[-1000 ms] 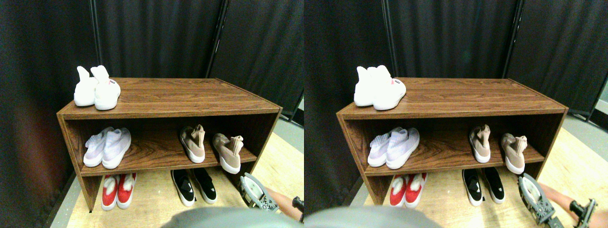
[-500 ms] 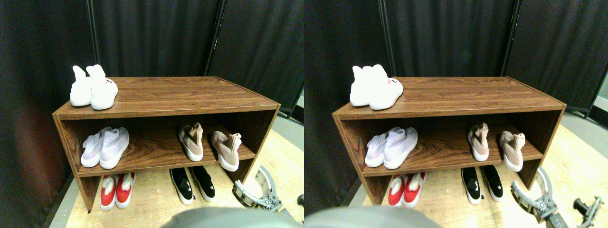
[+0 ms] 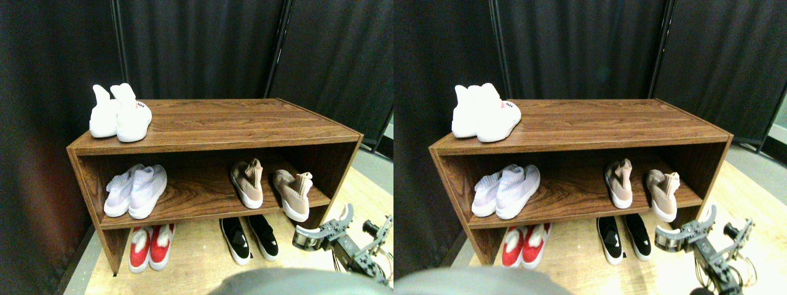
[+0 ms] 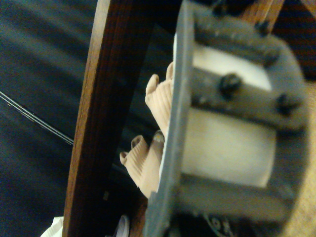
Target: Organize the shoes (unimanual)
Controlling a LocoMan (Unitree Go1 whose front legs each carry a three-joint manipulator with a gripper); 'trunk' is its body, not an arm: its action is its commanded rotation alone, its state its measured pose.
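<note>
- Grey metal two-jaw right end effector [image 3: 324,232], jaws spread and holding nothing, hovers low off the shelf's right front corner, just beside the nearer shoe.
- Beige-tan knit sneakers with ribbed collars and white soles: right shoe [image 3: 294,195] angled at the middle shelf's edge, left shoe [image 3: 248,183] apart from it.
- Brown wood-grain shoe rack [image 3: 215,123] bears them.
- Step in hand, by judgement: approach. Next calls for reaching in to grip the right shoe and setting it beside its mate.
</note>
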